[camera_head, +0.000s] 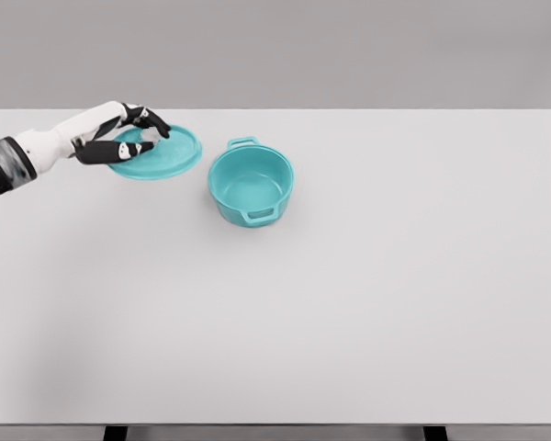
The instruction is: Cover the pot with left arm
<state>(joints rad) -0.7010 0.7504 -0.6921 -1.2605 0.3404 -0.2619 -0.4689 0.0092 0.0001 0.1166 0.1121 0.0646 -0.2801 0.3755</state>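
The left robot hand (129,138) curls its fingers over the teal lid (156,152), seemingly pinching its middle knob. The lid looks light, stiff and a bit slippery. The knob is the best place to hold it for the open pot (251,185).

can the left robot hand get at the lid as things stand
Probably yes: the left robot hand is already over the lid, fingers around its knob, and nothing blocks it. The pot sits apart, to the right.

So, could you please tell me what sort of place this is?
Likely a simulated test bench: a plain white table against a bare grey wall, holding only a teal pot and lid.
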